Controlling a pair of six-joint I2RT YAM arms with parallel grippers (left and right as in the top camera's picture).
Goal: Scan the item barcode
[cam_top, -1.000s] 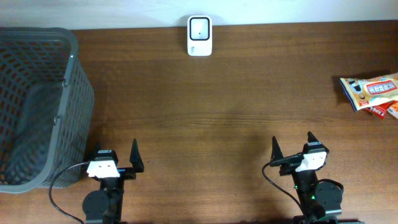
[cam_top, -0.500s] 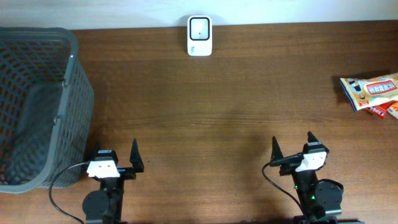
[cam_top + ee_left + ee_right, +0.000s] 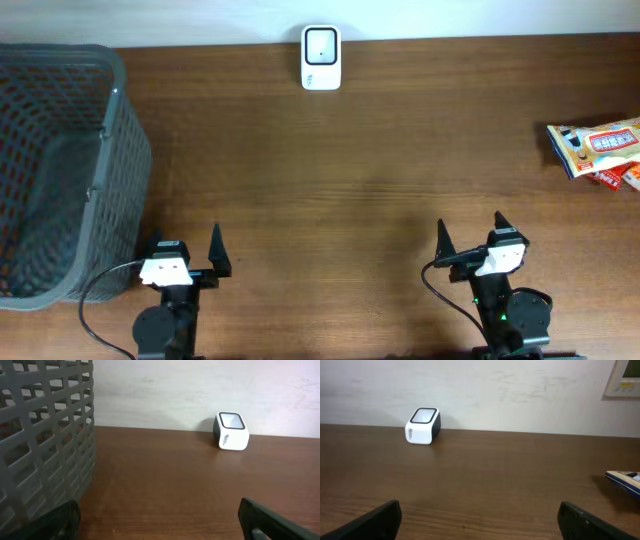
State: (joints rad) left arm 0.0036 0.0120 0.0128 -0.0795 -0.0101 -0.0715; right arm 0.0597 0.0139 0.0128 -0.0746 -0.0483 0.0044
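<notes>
brown wooden table [image 3: 350, 180], pale wall behind. overhead: snack packet [image 3: 598, 148] lies at the far right edge, well apart from white scanner [image 3: 321, 58] at the back; grey basket [image 3: 110, 120] on the left. left gripper [image 3: 186, 245] and right gripper [image 3: 469, 228] at the near edge, jaws spread wide, holding nothing. left wrist: basket at left, scanner far back. right wrist: packet's edge at right.

Table [image 3: 380, 150]: dark brown wood, grain running side to side, spreading out ahead of the left gripper [image 3: 187, 248] and the right gripper [image 3: 470, 235].
Wall [image 3: 520, 390]: off-white, faintly scuffed, meets the table's far edge straight ahead of both.
Beige framed panel [image 3: 626, 377]: on the wall, up and to the right of the right gripper, cut off at the picture's edge.
Light: soft, even, with a dull sheen on the wood ahead of the right gripper.
</notes>
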